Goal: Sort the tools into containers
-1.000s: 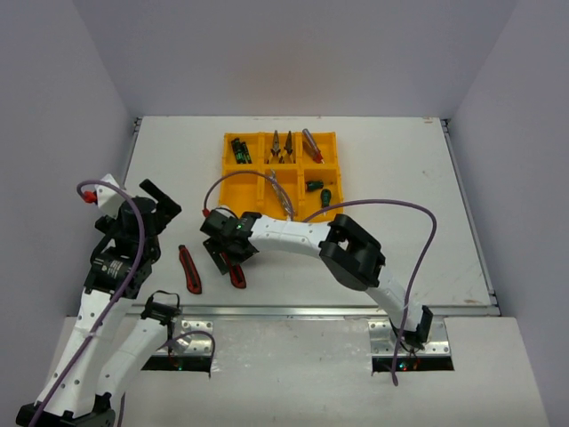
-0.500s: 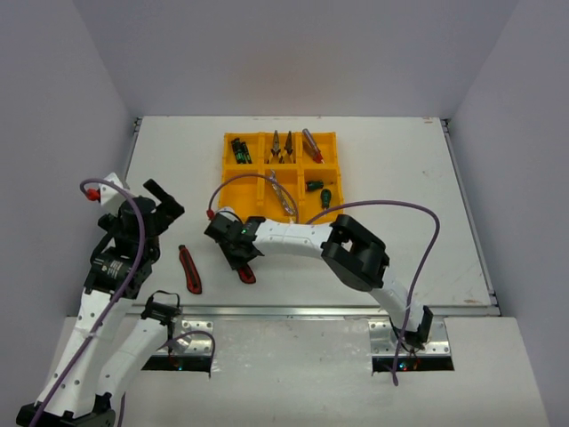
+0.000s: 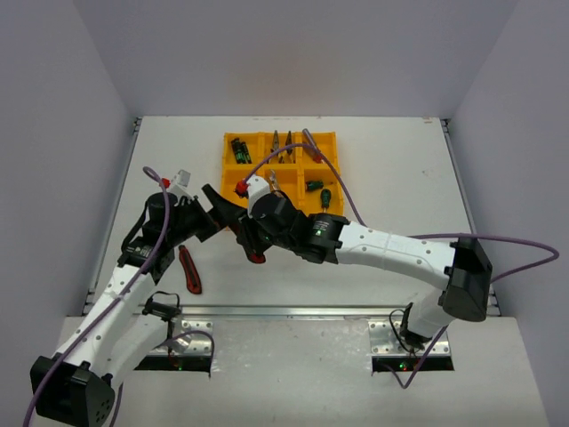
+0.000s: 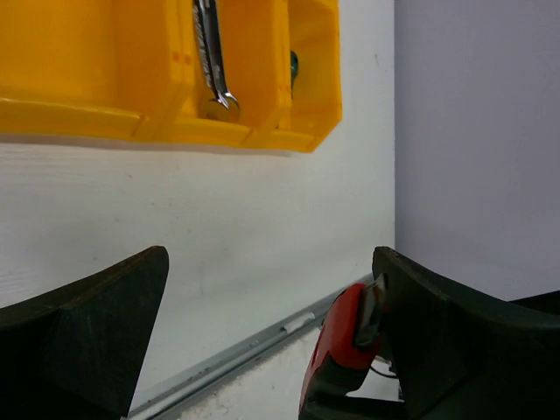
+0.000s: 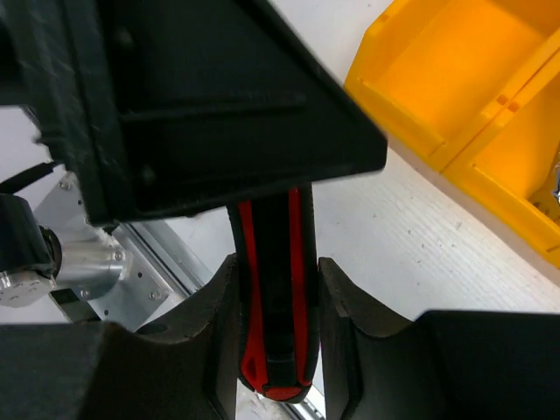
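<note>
Change: right hand point(image 3: 251, 240) has come up off the desk point(image 3: 400, 178) with a red-black knife point(image 5: 273, 289) that lay lower centre a second ago; left hand point(image 3: 216, 208) has swung in beside it.
Meaning: pick looks made; a handover to the left hand is likely next.
Right grip: clenched on the knife, handle squeezed between both fingers.
Left grip: spread wide, holding nothing, just left of the right hand.
Knife vs tray: just below the tray's lower-left corner, not over it.
Spare: second knife point(image 3: 189, 269) flat on the desk, lower left.
</note>
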Robot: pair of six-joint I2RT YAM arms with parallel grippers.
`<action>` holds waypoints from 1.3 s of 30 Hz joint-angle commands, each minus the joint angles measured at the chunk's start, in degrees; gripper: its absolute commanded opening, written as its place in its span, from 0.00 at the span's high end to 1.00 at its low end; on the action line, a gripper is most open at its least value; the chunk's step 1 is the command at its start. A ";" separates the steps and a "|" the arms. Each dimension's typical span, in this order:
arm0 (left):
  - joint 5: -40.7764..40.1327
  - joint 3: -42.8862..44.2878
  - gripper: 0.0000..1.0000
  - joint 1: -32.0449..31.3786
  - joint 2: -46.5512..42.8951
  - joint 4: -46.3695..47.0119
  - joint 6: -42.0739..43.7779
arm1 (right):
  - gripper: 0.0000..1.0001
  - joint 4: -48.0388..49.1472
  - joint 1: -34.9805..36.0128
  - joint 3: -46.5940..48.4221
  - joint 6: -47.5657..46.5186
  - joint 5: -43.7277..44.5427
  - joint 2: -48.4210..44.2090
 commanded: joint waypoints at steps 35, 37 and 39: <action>-43.44 27.15 1.00 -6.66 35.87 0.41 3.44 | 0.01 -0.05 -9.75 -17.47 -5.47 17.35 -30.52; -43.71 28.77 1.00 -6.61 39.58 2.35 3.93 | 0.01 -0.10 -10.03 -19.01 -5.39 17.73 -33.39; -42.58 31.11 1.00 -6.61 42.62 3.17 4.27 | 0.01 -0.22 -10.10 -20.76 -5.45 17.97 -35.08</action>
